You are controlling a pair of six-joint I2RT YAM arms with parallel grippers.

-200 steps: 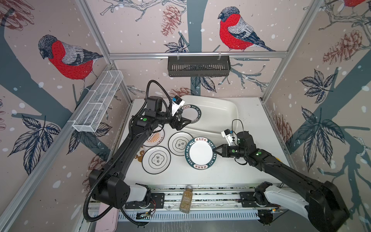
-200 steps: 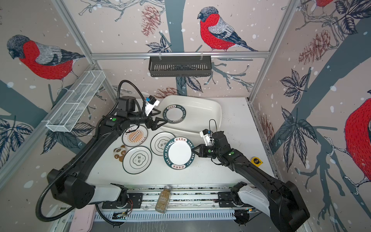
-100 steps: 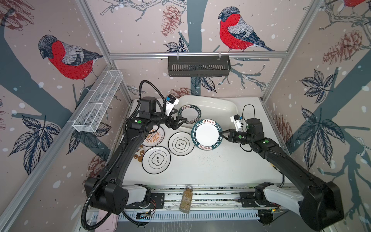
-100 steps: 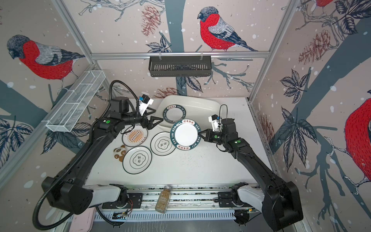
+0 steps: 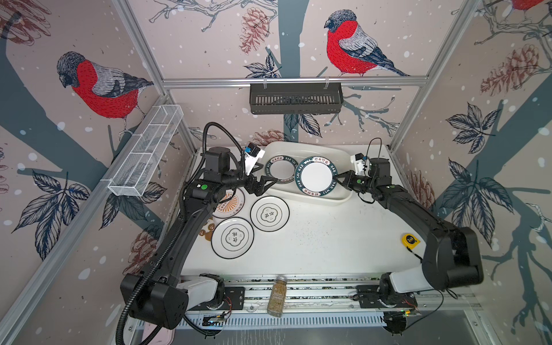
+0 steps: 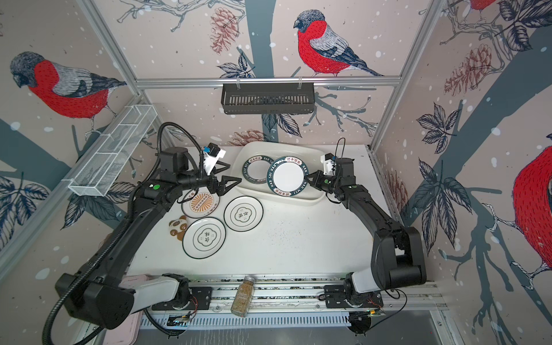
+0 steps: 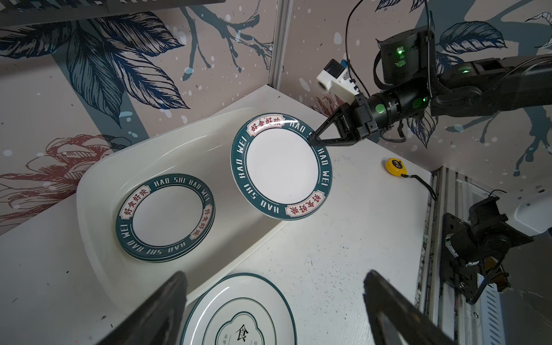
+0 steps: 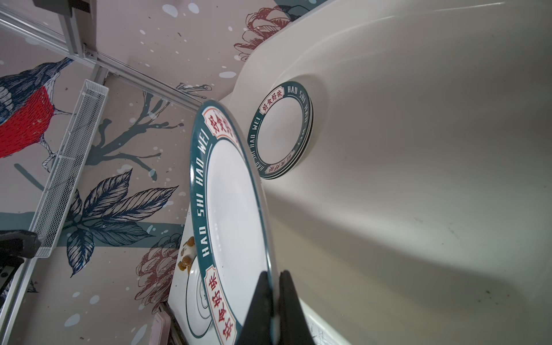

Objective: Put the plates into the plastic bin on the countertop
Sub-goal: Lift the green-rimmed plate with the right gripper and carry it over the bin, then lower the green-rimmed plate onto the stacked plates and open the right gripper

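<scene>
Right gripper (image 8: 273,277): jaws pinched tight on rim of green-lettered plate (image 5: 316,176). Plate juts straight out from fingertips, tilted, over plastic bin (image 5: 328,200). Past plate's far edge: stack of matching plates (image 7: 165,216) on bin floor, count unclear. Right arm stretched forward, elbow bent. Lower finger hidden under plate in both top views.

Left gripper (image 7: 274,273): jaws wide, holding nothing, above countertop (image 5: 328,239) just short of bin. Flower-emblem plate (image 7: 239,313) beneath it. Orange-centred plate (image 5: 231,204) half hidden under left arm.
</scene>
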